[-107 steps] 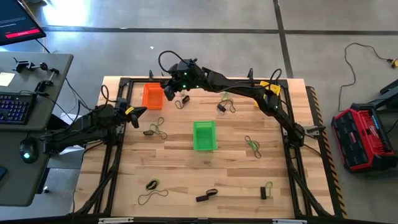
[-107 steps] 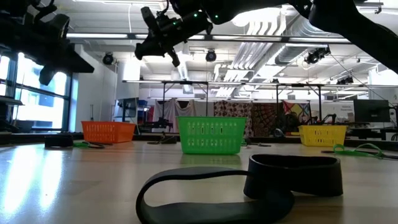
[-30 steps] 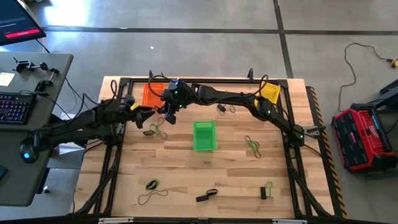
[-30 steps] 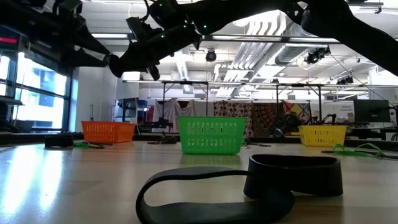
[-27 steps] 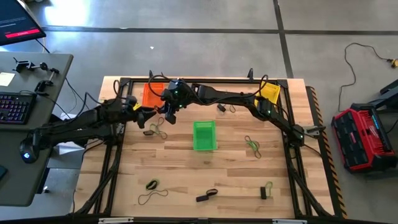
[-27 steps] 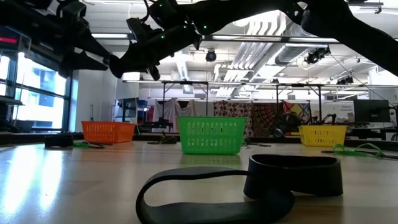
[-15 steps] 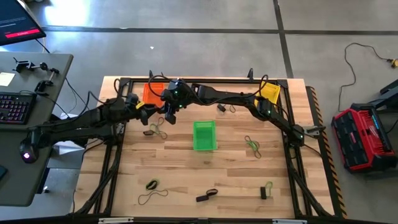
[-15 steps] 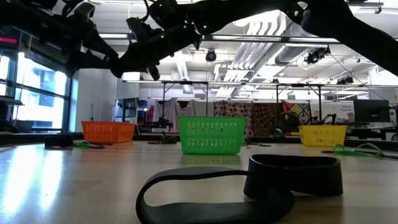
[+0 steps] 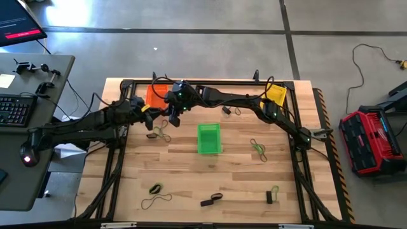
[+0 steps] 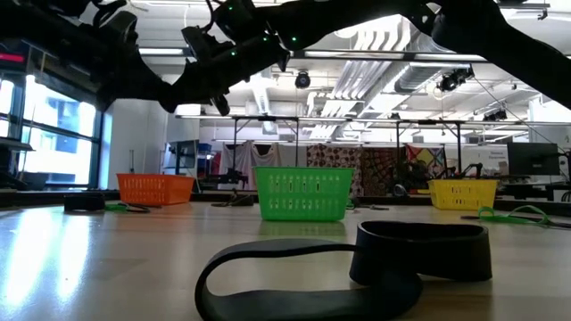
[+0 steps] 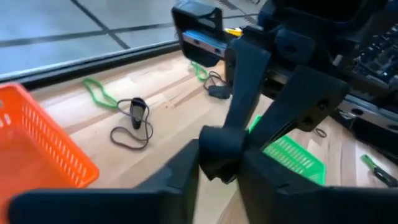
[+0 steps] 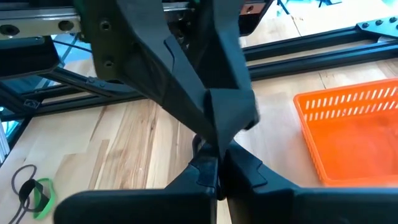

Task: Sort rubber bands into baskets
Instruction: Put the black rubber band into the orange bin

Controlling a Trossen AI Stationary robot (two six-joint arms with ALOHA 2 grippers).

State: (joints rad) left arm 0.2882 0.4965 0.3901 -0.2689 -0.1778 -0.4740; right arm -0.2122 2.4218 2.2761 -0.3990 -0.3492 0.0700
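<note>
My left tool (image 11: pixel 221 160) is just closing on the tips of my right tool (image 12: pixel 217 167), near the orange plastic basket (image 9: pixel 152 94). No handover, I judge.

Left gripper (image 9: pixel 154 113) moved in, closing around right gripper's (image 9: pixel 166 118) tips

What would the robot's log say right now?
left gripper: tip to tip with right gripper | place: raised, near orange basket | right jaws: shut

Left pincer (image 11: pixel 219 163) clamps right pincer (image 11: pixel 225 144) beside orange basket (image 11: pixel 34 146)
</note>
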